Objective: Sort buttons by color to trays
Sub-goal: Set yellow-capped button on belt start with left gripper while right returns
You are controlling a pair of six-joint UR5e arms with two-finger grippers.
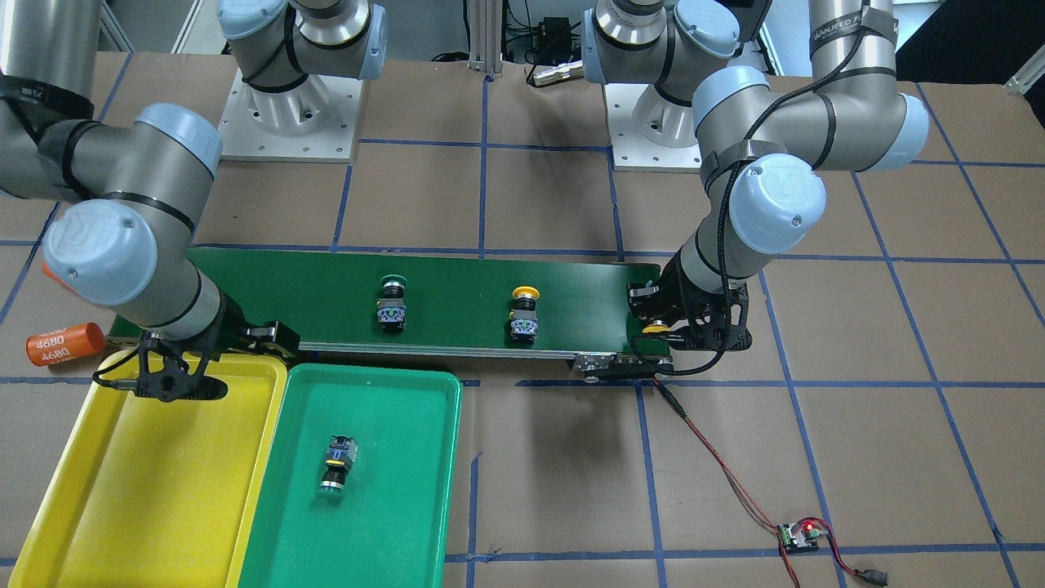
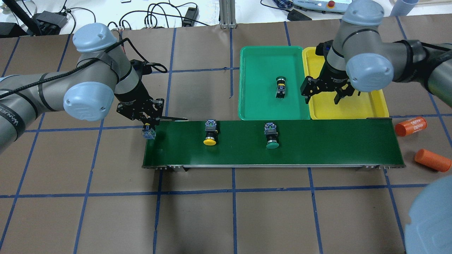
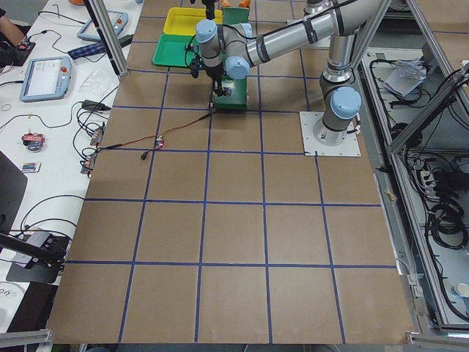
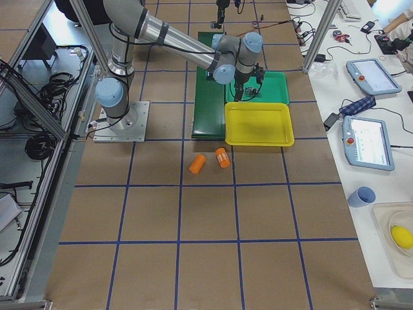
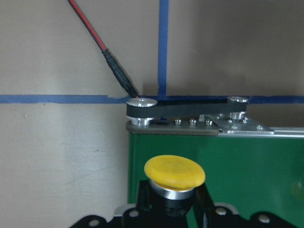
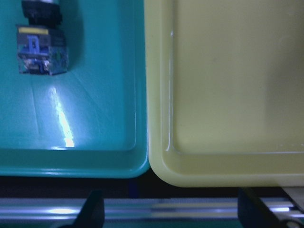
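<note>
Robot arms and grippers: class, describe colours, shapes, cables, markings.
Left arm and right arm: silver-grey tubes, pale-blue round joint caps. A black braided cable runs along the left one, under lettered black straps. Left gripper and right gripper: black, open-framed.

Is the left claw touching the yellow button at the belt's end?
Touching. In the left wrist view the left claw grips the yellow button from both sides.

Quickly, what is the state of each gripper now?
Left gripper: shut on a yellow button.
Right gripper: open, empty, above the yellow tray.
</note>
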